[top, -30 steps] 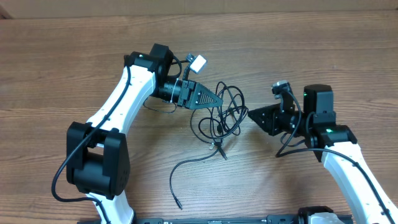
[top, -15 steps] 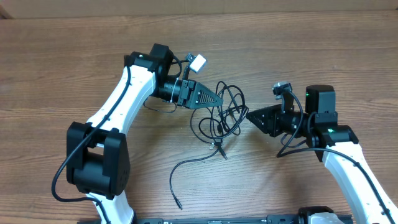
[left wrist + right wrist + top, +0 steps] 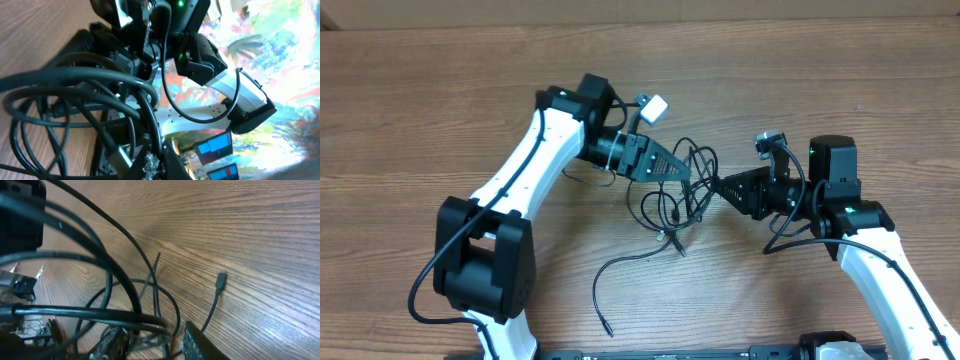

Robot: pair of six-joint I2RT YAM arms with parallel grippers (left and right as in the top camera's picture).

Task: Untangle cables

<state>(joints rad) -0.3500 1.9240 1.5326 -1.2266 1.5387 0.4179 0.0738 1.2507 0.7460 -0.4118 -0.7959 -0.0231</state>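
The cables (image 3: 675,195) are thin black cords looped in a tangle at the table's middle, between my two grippers. One loose cord (image 3: 620,268) trails toward the front, and a small plug (image 3: 672,240) lies below the loops. My left gripper (image 3: 678,172) is shut on a cord at the tangle's upper left. In the left wrist view the left gripper (image 3: 157,162) pinches that cord beside a silver plug (image 3: 120,155). My right gripper (image 3: 719,184) reaches the tangle's right edge. In the right wrist view the right gripper (image 3: 155,347) stands open with cable loops (image 3: 100,312) lying between its fingers.
A cord end with a small plug (image 3: 221,280) rests on the bare wood past the right gripper. The wooden table (image 3: 880,80) stretches to a cardboard strip along the back edge. The arm bases stand at the front left (image 3: 480,265) and front right (image 3: 880,265).
My left arm has swung right and slightly forward, bringing its shut gripper deeper into the tangle and shifting the loops. The right gripper has opened a little and edged left among the loops.
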